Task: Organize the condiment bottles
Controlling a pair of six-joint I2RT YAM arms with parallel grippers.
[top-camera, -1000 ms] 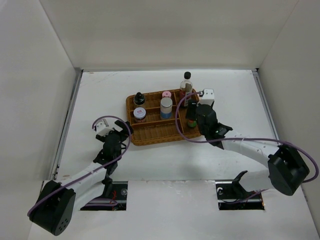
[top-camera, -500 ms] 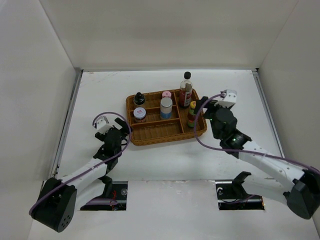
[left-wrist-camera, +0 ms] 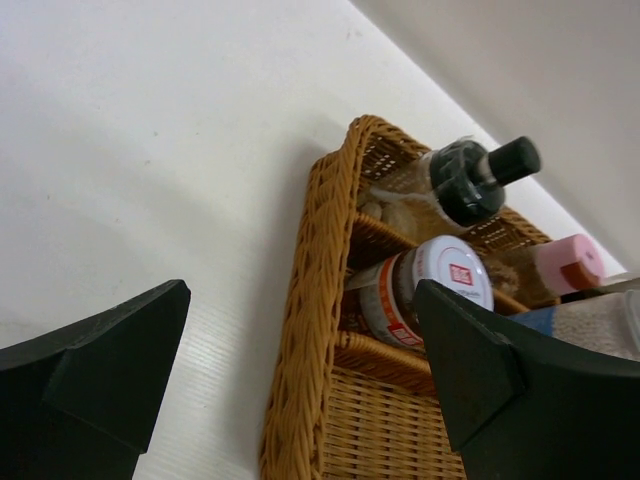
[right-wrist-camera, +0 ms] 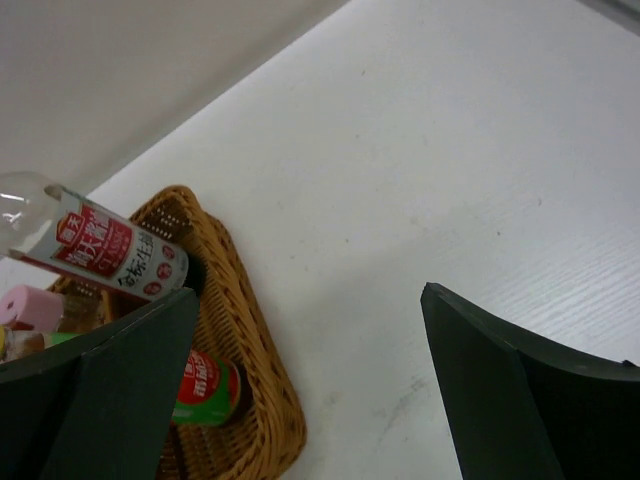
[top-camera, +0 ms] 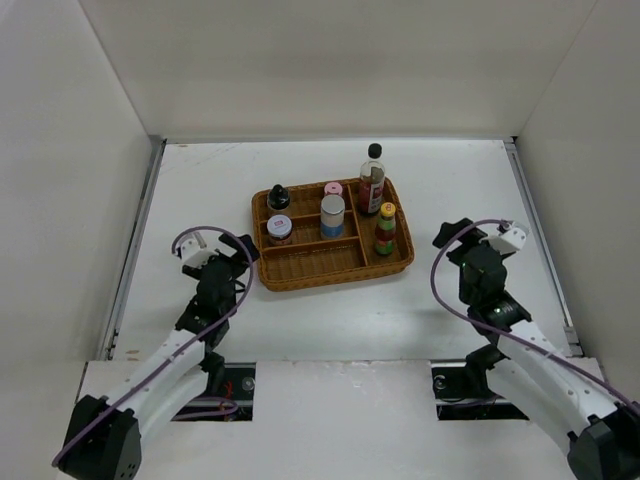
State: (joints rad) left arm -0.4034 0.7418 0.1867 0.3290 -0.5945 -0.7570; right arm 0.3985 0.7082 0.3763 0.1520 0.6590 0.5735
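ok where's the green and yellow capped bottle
Top view: the green-and-yellow-capped bottle stands in the right compartment of the wicker tray, just in front of the tall black-capped bottle.

The right claw (right-wrist-camera: 308, 292) gapes above the white table (right-wrist-camera: 430, 150), a wicker tray (right-wrist-camera: 240, 300) at left holding a red-labelled bottle (right-wrist-camera: 105, 250).

6 condiment bottles (top-camera: 332, 215), all upright, inside wicker tray (top-camera: 310, 266), tall black-capped bottle (top-camera: 372, 180) at far-right corner

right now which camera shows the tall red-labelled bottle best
Top external. The tall red-labelled bottle shows black cap, neck and label, standing in the far right corner of the wicker tray. Right wrist catches only its label and clear body, with the cap out of frame. Left wrist doesn't show it.
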